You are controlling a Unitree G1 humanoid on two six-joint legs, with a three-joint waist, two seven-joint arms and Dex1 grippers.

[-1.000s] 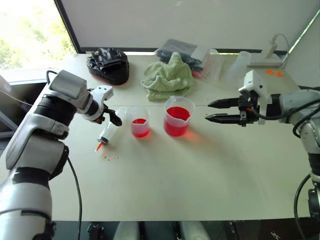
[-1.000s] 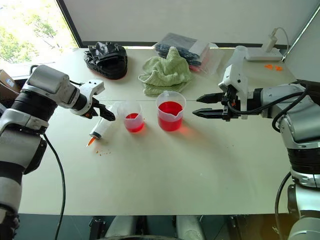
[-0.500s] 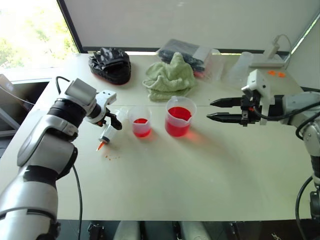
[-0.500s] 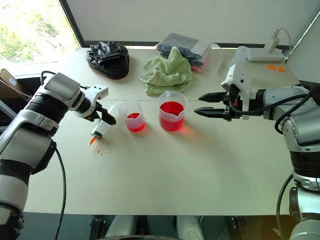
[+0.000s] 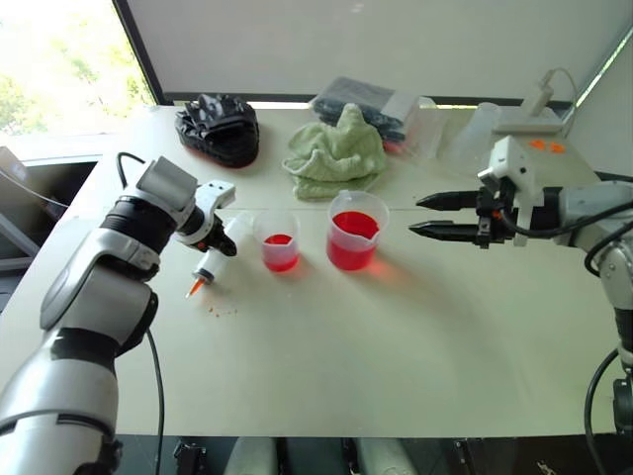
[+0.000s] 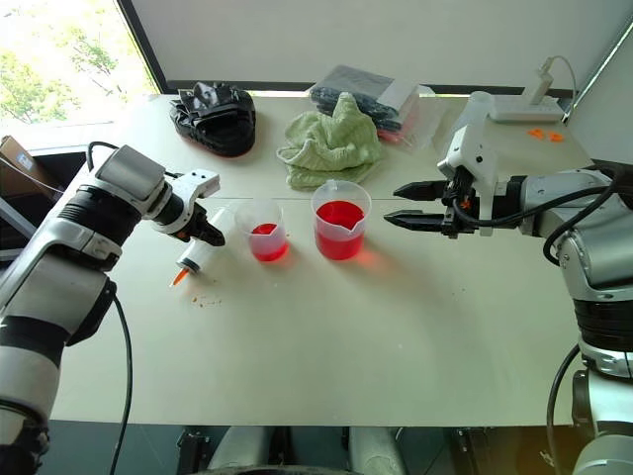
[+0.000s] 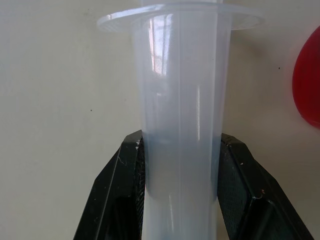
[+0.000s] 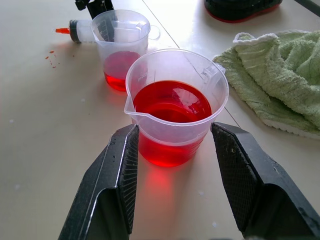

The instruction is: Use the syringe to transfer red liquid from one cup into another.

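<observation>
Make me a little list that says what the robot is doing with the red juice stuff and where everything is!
left gripper: shut on the large clear plastic syringe, which lies on the table with its orange tip toward the robot
right gripper: open, in the air beside the larger clear beaker, not touching it
larger clear beaker: upright, partly filled with red liquid
smaller clear plastic cup: upright between syringe and beaker, a little red liquid inside
cream table: small red drops near the syringe tip
behind the cups: crumpled green towel, black bag
</observation>
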